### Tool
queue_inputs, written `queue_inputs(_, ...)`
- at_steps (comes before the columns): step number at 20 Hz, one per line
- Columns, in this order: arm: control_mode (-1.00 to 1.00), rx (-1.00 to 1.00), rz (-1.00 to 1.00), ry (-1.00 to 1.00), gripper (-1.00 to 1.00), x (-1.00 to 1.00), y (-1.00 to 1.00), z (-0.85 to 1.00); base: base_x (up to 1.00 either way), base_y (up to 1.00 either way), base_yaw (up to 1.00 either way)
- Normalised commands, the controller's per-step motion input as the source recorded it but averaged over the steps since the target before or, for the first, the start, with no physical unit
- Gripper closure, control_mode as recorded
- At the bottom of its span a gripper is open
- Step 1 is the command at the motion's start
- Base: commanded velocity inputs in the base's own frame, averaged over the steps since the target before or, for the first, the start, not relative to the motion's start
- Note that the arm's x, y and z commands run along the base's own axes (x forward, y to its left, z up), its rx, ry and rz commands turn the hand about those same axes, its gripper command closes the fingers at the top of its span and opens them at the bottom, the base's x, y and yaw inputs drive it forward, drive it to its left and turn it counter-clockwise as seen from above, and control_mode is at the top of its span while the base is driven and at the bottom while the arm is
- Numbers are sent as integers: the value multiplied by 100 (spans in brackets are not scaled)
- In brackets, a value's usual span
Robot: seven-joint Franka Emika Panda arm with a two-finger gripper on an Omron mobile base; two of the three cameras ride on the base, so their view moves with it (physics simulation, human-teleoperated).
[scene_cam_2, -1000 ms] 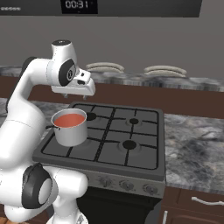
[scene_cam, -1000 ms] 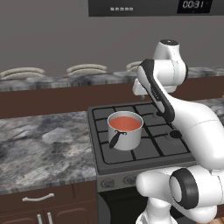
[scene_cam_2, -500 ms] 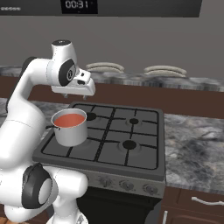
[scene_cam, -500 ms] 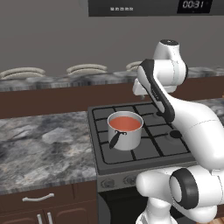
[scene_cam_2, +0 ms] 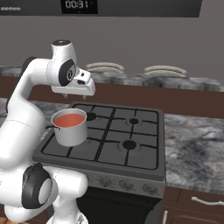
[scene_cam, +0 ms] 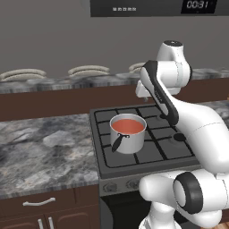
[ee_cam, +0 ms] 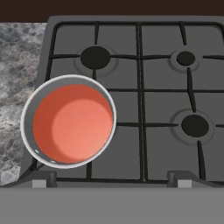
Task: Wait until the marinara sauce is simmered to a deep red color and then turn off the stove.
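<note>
Fingers (ee_cam: pixel 41 178) apart, holding nothing, hovering above the stove (ee_cam: pixel 148 105). Sauce (ee_cam: pixel 72 123) sits below and left of them, orange-red, likely not deep enough. Reaching for a knob (scene_cam_2: pixel 126 185) now would cut simmering short.

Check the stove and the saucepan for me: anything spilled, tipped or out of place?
Nothing stands out. The saucepan sits upright on the stove, on the front burner to the robot's left; the marinara sauce stays inside the rim, still orange-red. No spills on the grates or countertop.

Kitchen; gas stove (scene_cam: pixel 147 147), stone countertop (scene_cam: pixel 44 152), cabinets (scene_cam: pixel 40 208)
</note>
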Motion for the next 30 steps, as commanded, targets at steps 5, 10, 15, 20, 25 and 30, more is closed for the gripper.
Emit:
queue_inputs(5, -100, 0, 0, 0, -100, 0, 0, 0, 0, 0, 0)
queue_inputs(10, -100, 0, 0, 0, -100, 0, 0, 0, 0, 0, 0)
queue_inputs(15, -100, 0, 0, 0, -100, 0, 0, 0, 0, 0, 0)
queue_inputs(20, -100, -1, 1, 0, -100, -22, 9, -6, 0, 0, 0)
queue_inputs(25, -100, -8, 8, 0, -100, -49, 41, -27, 0, 0, 0)
queue_inputs(30, -100, -11, 13, 0, -100, -41, 50, -31, 0, 0, 0)
